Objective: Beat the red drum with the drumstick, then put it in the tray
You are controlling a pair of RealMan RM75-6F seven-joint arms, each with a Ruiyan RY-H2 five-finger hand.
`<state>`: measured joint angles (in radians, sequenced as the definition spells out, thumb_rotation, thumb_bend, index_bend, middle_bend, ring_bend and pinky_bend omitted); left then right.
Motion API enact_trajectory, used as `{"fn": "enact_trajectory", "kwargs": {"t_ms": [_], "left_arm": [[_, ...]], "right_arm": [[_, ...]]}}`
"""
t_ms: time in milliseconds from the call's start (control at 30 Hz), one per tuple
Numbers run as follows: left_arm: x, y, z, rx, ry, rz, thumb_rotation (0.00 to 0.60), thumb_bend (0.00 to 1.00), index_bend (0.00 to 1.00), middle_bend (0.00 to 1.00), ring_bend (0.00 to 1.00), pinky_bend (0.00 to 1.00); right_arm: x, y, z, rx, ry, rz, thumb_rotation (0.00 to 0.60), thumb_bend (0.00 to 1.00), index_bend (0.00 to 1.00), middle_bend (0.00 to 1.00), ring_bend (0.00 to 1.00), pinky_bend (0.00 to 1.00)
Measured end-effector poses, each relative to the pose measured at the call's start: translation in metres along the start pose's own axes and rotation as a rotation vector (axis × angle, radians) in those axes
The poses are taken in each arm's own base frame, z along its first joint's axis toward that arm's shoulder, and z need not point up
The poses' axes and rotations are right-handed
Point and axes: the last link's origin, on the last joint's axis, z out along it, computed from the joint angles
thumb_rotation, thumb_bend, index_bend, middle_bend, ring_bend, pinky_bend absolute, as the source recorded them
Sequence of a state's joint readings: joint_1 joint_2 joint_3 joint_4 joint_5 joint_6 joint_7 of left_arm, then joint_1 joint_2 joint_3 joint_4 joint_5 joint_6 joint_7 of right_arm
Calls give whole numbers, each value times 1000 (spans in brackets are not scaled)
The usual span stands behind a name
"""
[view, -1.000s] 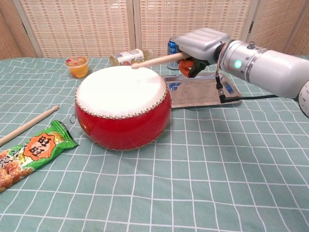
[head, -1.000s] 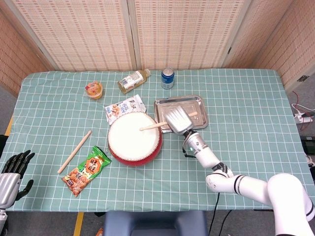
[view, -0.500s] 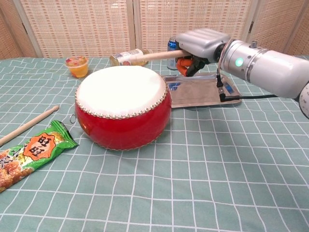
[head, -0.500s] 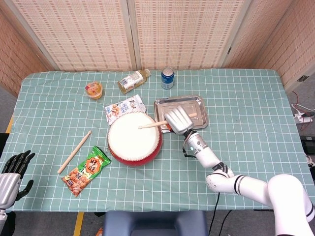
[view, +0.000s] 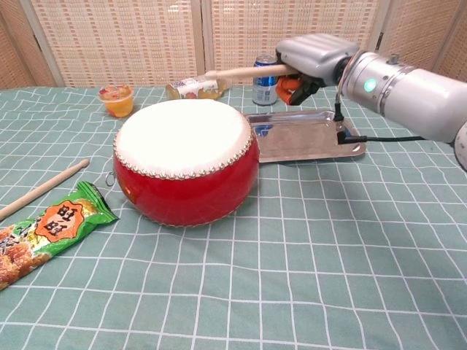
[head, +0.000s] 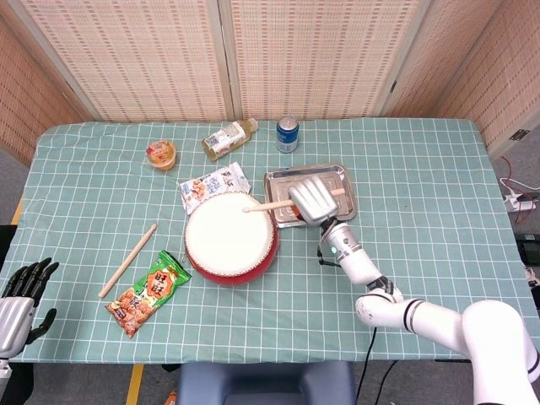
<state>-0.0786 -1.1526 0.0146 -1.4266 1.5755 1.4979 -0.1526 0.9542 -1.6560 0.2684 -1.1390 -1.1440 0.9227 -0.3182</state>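
Observation:
The red drum [head: 229,245] [view: 186,164] with a white skin stands at the table's middle. My right hand [head: 315,199] [view: 315,58] hovers over the metal tray [head: 333,175] [view: 306,138] and grips a wooden drumstick [head: 268,205] [view: 244,71]. The stick points left, its tip above the drum's far edge and clear of the skin. A second drumstick [head: 128,260] [view: 42,189] lies on the cloth left of the drum. My left hand [head: 18,298] hangs open at the table's near left corner, holding nothing.
A green snack bag [head: 148,293] [view: 36,230] lies near the loose stick. Behind the drum are a white packet [head: 213,183], an orange jelly cup [head: 161,153] [view: 117,100], a bottle on its side [head: 229,137] [view: 194,87] and a blue can [head: 288,134] [view: 264,77].
My right hand rose and shifted right toward the tray, lifting the drumstick tip off the drum skin. The left hand has stayed put.

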Motion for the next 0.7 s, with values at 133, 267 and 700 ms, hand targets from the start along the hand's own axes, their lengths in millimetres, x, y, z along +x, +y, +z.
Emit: {"fn": "enact_trajectory", "kwargs": {"t_ms": [133,267,700], "left_arm": [[0,2,0,-3,-1,2,600,365,12,0,0,11],[1,4,-2,3,-2,8,600,365,12,0,0,11],[3,5,-3,24,-13,18,600,365,12,0,0,11]], "right_arm": [[-4,26,0,-65,-35,8,600,612,1000,999,1000,1000],[-15,50,2,-123,-93,-19,600,608,1000,992,991,1000],[-55,76,23,-223,-214,-10,600,434,735,694,635,722]]}}
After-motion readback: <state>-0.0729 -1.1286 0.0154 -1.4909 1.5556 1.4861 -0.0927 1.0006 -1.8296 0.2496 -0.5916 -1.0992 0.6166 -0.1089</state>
